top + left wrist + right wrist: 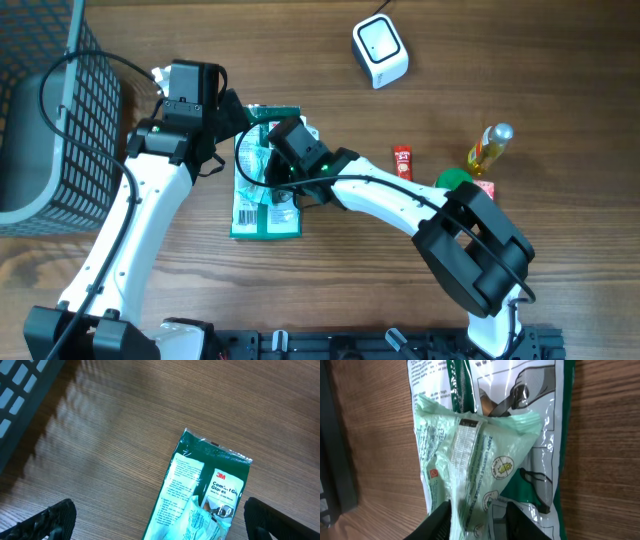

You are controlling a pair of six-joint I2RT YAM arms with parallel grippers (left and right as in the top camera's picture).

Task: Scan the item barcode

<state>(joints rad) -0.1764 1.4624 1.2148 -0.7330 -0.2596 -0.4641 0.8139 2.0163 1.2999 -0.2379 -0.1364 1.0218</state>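
A crumpled pale green plastic bag [465, 455] lies on top of a flat green 3M glove package [540, 425] on the wooden table. My right gripper [479, 520] is open, its two black fingers narrowed on either side of the bag's lower end, the right one over the package. From overhead the right gripper [272, 170] sits over the bag [255, 160] and package [265, 215]. My left gripper [162, 522] hangs wide open above the package's [220, 475] far end, holding nothing. The white scanner [380, 52] stands at the back, right of centre.
A dark wire basket [60, 110] fills the back left corner, close to the left arm. To the right stand a small red item [403, 162], a yellow bottle [488, 148] and a green-capped thing [455, 180].
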